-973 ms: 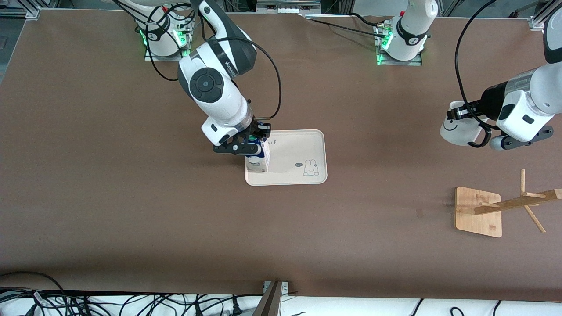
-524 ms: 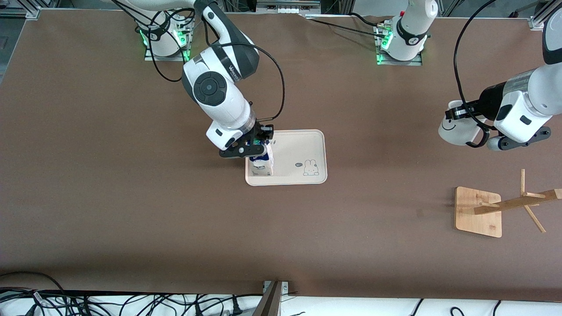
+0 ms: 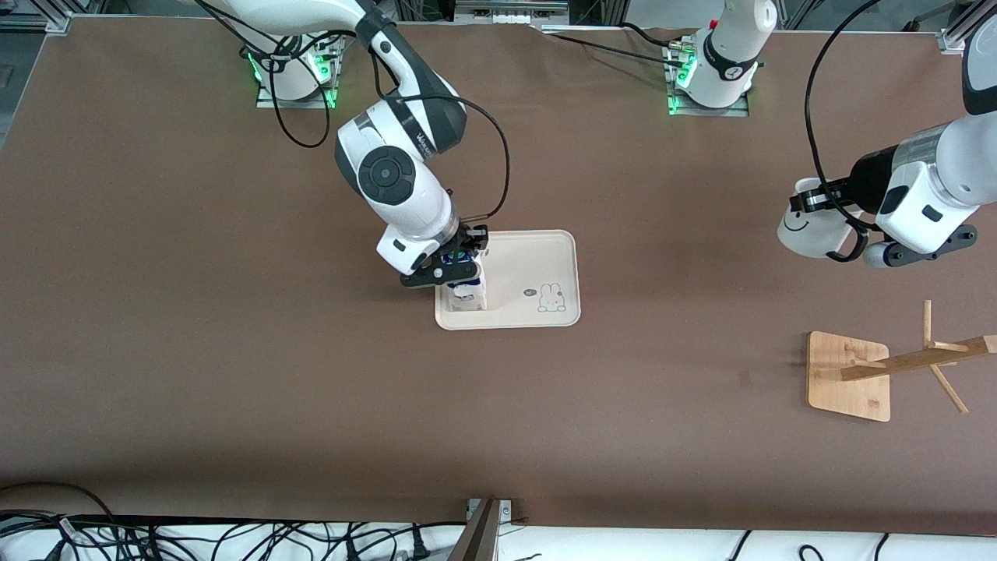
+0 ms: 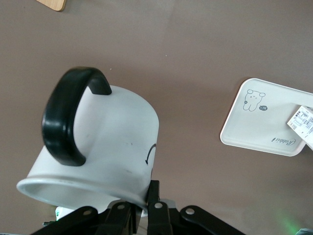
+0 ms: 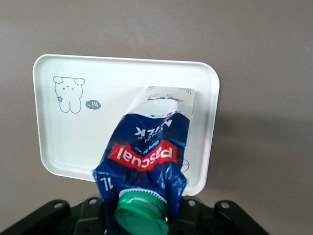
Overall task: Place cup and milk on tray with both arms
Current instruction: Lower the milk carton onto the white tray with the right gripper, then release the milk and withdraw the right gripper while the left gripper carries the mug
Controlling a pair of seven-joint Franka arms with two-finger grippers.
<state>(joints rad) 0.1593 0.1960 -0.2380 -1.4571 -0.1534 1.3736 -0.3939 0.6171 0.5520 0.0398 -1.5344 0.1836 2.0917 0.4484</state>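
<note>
The cream tray (image 3: 537,257) with a bunny drawing lies mid-table; it also shows in the right wrist view (image 5: 88,137) and the left wrist view (image 4: 254,129). My right gripper (image 3: 458,261) is shut on the blue top of the milk carton (image 3: 470,292), which hangs over the tray's end toward the right arm; its green cap (image 5: 142,218) shows in the right wrist view. My left gripper (image 3: 818,202) is shut on the rim of the white smiley cup (image 3: 806,230), held in the air over the left arm's end of the table. The cup (image 4: 98,152) shows its black handle.
A bamboo mug rack (image 3: 853,374) with a tilted peg post stands at the left arm's end, nearer the front camera than the cup. Cables lie along the table's front edge (image 3: 234,538). The arm bases (image 3: 713,62) stand along the table's edge farthest from the front camera.
My right gripper has carried the milk carton farther over the tray and lower. The left gripper with the cup has shifted only slightly.
</note>
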